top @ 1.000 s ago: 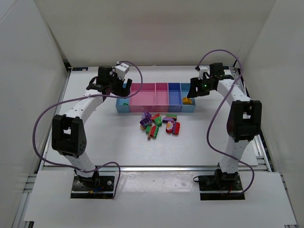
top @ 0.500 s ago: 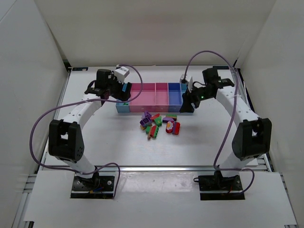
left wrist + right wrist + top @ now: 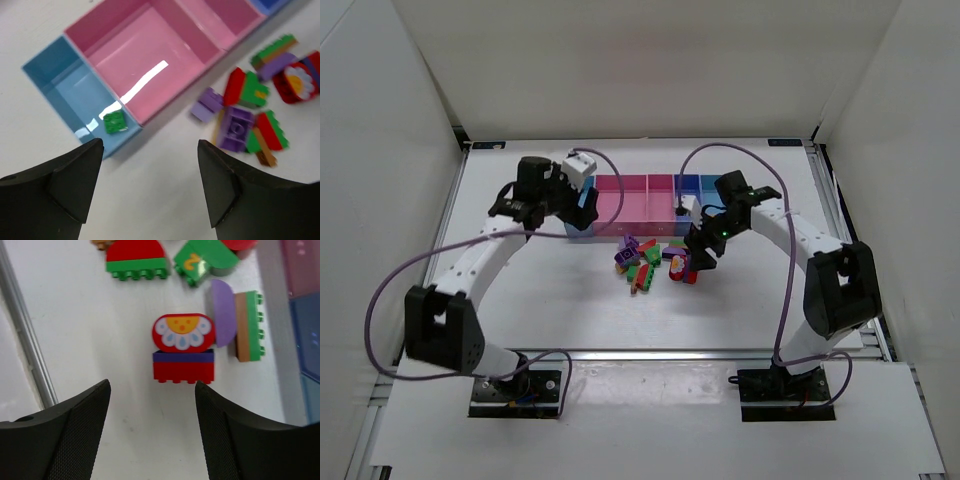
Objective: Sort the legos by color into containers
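Gaping empty, left gripper (image 3: 150,150) and right gripper (image 3: 151,390) are seen; a green lego (image 3: 115,122) at five o'clock in the light blue bin (image 3: 60,70) is shown by the left wrist only.

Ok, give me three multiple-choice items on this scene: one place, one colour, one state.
1. The small green square plastic brick lies: A) in the light blue plastic end bin; B) in the wide pink bin; C) on the table.
2. The petal-printed plastic brick ahead of the right gripper is mainly: A) yellow; B) red; C) purple.
3. The right gripper is: A) shut on a brick; B) shut, empty; C) open, empty.
Answers: 1 A, it rests on that bin's floor; 2 B, its body is red; 3 C, its fingers stand apart, gripping nothing.
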You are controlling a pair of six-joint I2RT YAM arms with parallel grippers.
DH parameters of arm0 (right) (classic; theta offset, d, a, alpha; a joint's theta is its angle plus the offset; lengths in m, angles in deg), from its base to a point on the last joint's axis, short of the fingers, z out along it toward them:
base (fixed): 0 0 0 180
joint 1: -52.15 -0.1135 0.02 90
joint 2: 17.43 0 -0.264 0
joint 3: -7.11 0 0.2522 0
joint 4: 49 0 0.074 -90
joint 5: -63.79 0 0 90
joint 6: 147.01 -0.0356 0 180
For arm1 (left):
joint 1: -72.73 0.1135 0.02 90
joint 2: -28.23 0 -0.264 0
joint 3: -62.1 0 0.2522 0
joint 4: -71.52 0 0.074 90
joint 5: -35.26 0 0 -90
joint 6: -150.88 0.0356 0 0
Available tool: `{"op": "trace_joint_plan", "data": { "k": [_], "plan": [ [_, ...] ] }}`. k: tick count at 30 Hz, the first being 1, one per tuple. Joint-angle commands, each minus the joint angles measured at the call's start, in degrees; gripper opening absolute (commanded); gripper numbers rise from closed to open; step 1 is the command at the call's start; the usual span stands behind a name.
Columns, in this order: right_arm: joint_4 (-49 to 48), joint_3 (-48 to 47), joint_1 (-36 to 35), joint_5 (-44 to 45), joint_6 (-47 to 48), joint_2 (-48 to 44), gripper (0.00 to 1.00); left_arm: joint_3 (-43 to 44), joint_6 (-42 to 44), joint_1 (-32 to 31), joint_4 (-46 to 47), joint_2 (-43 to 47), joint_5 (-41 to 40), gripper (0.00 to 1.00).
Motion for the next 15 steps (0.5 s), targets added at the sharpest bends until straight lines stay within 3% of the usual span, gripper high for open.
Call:
{"op": "trace_joint_plan", "data": {
  "k": [1, 9, 14, 15],
  "plan": [
    [-7.3, -0.8, 1.5, 4.1, -8.0, 0.0, 0.72, -4.6, 2.1, -5.2, -3.7, 11.8, 4.5, 0.85],
    [-13.5, -0.8, 6.6, 10.1, -25.6, -1.2, 0.69, -6.9, -4.6, -14.5, -13.8, 16.5, -1.5, 0.52],
    [-14.9, -0.3, 11.0, 10.4, -29.7, -2.1, 0.66, -6.6, -10.6, -18.5, -15.2, 13.7, -4.6, 0.51],
    [-14.8, 0.3, 11.2, 10.4, -29.3, -2.7, 0.66, -6.8, -11.1, -19.3, -15.1, 12.1, -5.9, 0.56]
  ]
}}
